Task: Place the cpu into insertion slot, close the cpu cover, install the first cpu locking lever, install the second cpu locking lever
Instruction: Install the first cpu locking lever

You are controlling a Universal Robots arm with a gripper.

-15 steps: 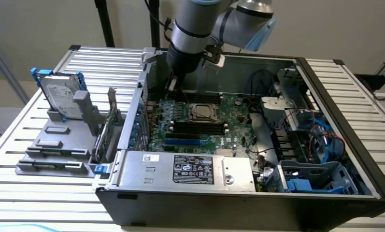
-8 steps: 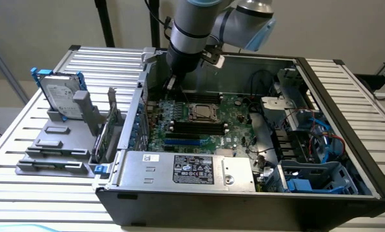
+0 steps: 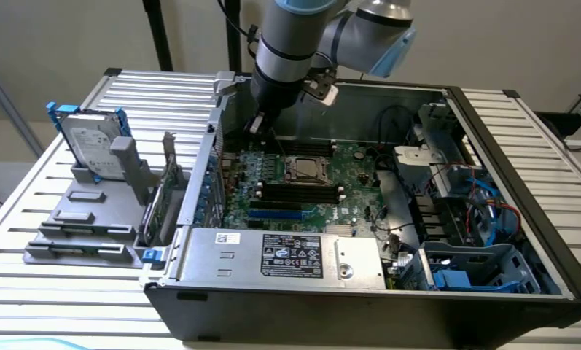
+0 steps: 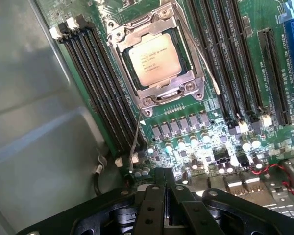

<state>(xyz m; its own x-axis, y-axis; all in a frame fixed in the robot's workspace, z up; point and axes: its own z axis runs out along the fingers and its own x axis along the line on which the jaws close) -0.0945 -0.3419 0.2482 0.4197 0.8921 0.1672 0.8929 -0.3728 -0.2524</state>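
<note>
The cpu lies flat in the insertion slot, its pale metal face up. The silvery cpu cover is down around it, framing the chip. One thin wire lever runs along one side of the socket. A second wire lever sticks out from the socket's corner toward my gripper. My gripper hovers above the board short of that lever's end, fingers shut with nothing between them. In the exterior view the gripper hangs over the board's far left corner, away from the socket.
Long black memory slots flank the socket on both sides. The grey case wall stands close beside the gripper. A power supply sits at the case front, and drive bays with cables on the exterior view's right.
</note>
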